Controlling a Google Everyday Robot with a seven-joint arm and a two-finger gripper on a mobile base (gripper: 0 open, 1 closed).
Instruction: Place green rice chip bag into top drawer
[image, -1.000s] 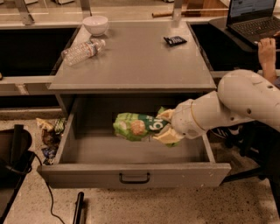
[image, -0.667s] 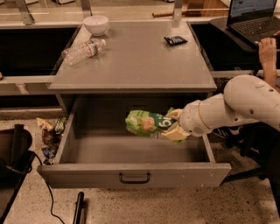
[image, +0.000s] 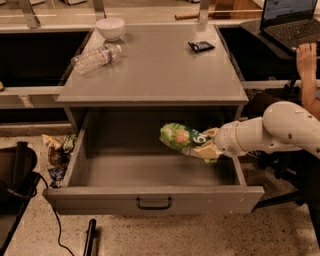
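The green rice chip bag (image: 181, 137) is held sideways in the air over the right part of the open top drawer (image: 150, 200), above its floor. My gripper (image: 207, 145) reaches in from the right over the drawer's right wall and is shut on the bag's right end. The white arm (image: 280, 131) extends to the right behind it. The drawer is pulled fully out, with its dark pull handle (image: 153, 203) at the front centre. The drawer's inside shows nothing else.
On the cabinet top (image: 160, 70) lie a plastic water bottle (image: 95, 57), a white bowl (image: 110, 27) and a small black packet (image: 201, 46). Snack bags (image: 57, 152) lie on the floor left of the drawer. A person's hand (image: 306, 57) and laptop (image: 290, 20) are at right.
The gripper with the bag has moved right and down, away from the drawer's middle. The bag stays gripped.
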